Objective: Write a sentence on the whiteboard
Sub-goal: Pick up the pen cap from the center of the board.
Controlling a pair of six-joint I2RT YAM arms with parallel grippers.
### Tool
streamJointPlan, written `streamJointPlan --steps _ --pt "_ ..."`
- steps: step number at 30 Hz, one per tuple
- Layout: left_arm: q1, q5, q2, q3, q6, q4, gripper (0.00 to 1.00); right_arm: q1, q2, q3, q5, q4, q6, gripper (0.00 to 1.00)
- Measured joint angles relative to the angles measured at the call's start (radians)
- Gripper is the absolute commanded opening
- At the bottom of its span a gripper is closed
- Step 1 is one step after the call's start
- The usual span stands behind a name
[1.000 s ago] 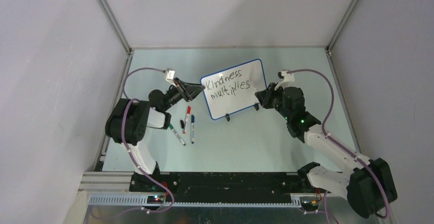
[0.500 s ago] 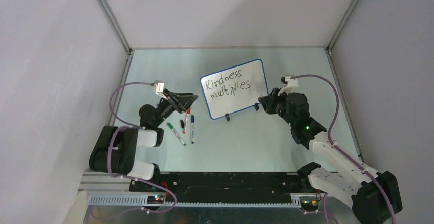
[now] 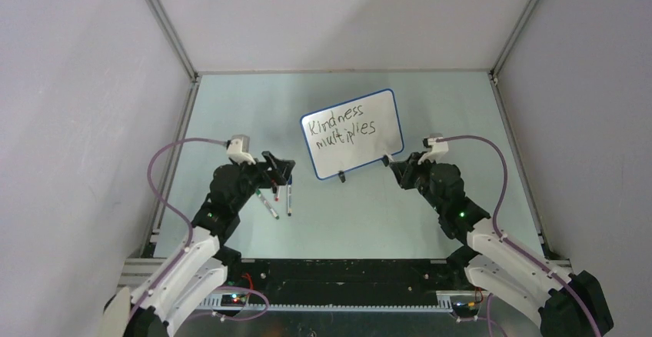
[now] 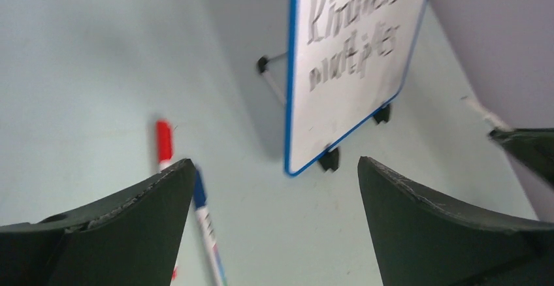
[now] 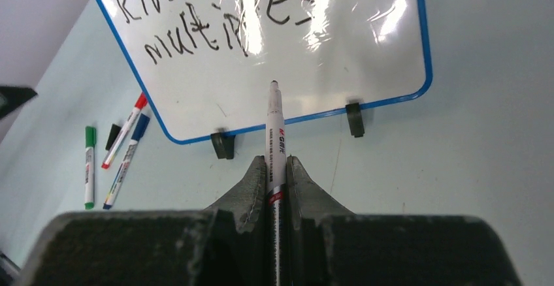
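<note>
**While your right pincer (image 3: 396,166) clamps a marker, the whiteboard (image 3: 357,158) stands written**

As you look down from above, the whiteboard stands near the middle of the pale table (image 3: 461,121), propped on two black feet (image 5: 223,145) and turned a little at an angle. Its sentence (image 3: 338,128) reads "Kindness multiplies" in thin black strokes on two lines, filling the upper half of the board.

Your right pincer is clenched on a white-barrelled marker (image 5: 274,136). The barrel runs straight out between the jaws, with its dark tip aimed at the lower part of the board, under the second line. You cannot tell from these views whether the tip touches the surface. From above, this pincer sits just beside the board's near right corner.

Your left pincer (image 4: 276,163) is released, jaws spread wide with nothing between them. It hangs low over the table to the left of the board and apart from it.

Under and just beside that open pincer lie three loose markers: a red marker (image 5: 124,129), a blue marker (image 5: 124,158) right alongside it, and a green marker (image 5: 89,165) a little further left. A small black cap (image 5: 112,136) rests between the green and the red.
</note>
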Motion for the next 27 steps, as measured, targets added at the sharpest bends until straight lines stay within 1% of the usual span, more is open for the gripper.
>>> streamJointPlan --steps 3,6,10,15,17,18,19,20,22,27 --pt "0.0 -0.061 -0.095 -0.036 -0.005 -0.132 0.99 0.006 -0.047 -0.029 0.031 0.024 0.0 0.0" --pt "0.0 -0.105 -0.164 -0.068 -0.011 -0.224 0.99 0.011 -0.096 -0.061 0.053 0.068 0.0 0.0" --pt "-0.002 -0.162 -0.204 -0.083 -0.028 -0.284 1.0 0.016 -0.136 -0.092 0.085 0.089 0.0 0.0" --pt "-0.002 -0.249 -0.194 -0.093 -0.134 -0.305 0.99 0.017 -0.158 -0.117 0.107 0.097 -0.001 0.0" --pt "-0.002 -0.281 -0.174 -0.095 -0.171 -0.319 0.86 0.017 -0.159 -0.122 0.111 0.098 -0.001 0.0" --pt "-0.002 -0.295 -0.16 -0.095 -0.191 -0.328 0.76 0.017 -0.159 -0.125 0.113 0.099 -0.001 0.0" --pt "-0.002 -0.314 -0.142 -0.095 -0.211 -0.34 0.73 0.017 -0.159 -0.127 0.116 0.101 -0.001 0.0" --pt "-0.002 -0.335 -0.127 -0.095 -0.228 -0.354 0.66 0.017 -0.159 -0.129 0.118 0.103 -0.001 0.0" --pt "-0.002 -0.371 -0.097 -0.092 -0.261 -0.398 0.6 0.017 -0.158 -0.131 0.121 0.109 -0.001 0.0" --pt "-0.002 -0.439 -0.039 -0.058 -0.32 -0.494 0.61 0.018 -0.149 -0.131 0.124 0.126 0.0 0.0"
